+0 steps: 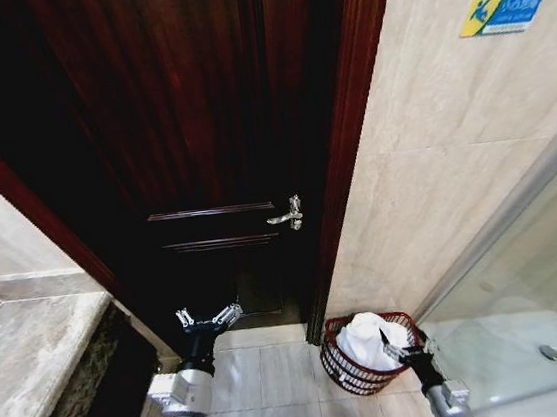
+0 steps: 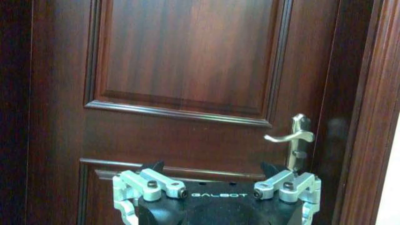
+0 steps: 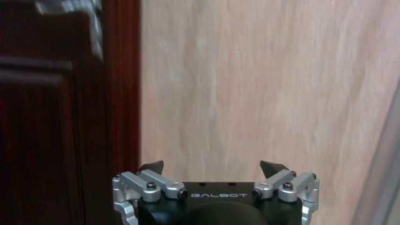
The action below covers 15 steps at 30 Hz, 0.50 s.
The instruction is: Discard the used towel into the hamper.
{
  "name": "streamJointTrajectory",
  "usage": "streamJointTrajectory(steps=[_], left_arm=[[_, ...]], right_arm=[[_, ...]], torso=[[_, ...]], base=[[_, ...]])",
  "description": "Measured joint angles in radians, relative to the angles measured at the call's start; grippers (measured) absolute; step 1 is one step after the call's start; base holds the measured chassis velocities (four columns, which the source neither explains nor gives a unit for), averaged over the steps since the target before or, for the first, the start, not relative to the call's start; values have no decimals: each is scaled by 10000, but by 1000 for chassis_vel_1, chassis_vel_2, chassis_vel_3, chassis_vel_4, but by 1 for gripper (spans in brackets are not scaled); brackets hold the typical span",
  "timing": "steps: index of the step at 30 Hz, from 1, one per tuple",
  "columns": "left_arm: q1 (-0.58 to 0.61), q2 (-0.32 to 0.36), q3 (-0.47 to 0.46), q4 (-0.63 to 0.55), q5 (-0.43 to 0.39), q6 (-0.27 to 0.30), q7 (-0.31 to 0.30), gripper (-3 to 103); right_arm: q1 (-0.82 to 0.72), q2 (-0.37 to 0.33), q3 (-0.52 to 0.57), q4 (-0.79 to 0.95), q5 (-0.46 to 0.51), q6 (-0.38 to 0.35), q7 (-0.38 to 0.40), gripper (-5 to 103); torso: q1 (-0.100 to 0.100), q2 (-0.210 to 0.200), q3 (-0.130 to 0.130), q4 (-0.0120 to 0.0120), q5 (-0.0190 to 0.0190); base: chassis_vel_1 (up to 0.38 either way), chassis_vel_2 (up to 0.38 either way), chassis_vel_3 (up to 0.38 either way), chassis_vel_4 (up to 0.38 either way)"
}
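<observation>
The hamper [image 1: 368, 354] stands on the tiled floor [image 1: 272, 370] at the foot of the beige wall [image 1: 436, 180], just beside the dark wooden door's [image 1: 200, 137] frame, and a crumpled white towel [image 1: 372, 340] lies inside it, rising above the rim. The right pincer [image 1: 410, 353] sits at the hamper's rim on the side away from the door, its jaws spread and empty, facing the wall in its wrist view [image 3: 212, 169]. The left pincer [image 1: 210, 320] hangs well apart from the hamper, in front of the door below the silver handle [image 1: 289, 213], released and holding nothing [image 2: 212, 169]. Bare floor lies between left pincer and hamper. A marble counter [image 1: 24, 358] edges the left side.
</observation>
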<state>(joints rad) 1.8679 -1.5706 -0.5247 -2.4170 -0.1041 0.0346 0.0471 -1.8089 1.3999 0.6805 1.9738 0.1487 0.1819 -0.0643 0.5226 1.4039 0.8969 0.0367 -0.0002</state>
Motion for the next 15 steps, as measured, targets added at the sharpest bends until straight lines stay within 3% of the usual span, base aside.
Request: streamJointTrajectory(steps=[15], left_arm=[[0, 0, 0, 0, 0, 0, 0, 100]], right_arm=[[-1080, 519, 21, 3458, -609, 38, 251, 100]], torso=[[1, -1, 0, 0, 2]], base=[[0, 0, 0, 0]])
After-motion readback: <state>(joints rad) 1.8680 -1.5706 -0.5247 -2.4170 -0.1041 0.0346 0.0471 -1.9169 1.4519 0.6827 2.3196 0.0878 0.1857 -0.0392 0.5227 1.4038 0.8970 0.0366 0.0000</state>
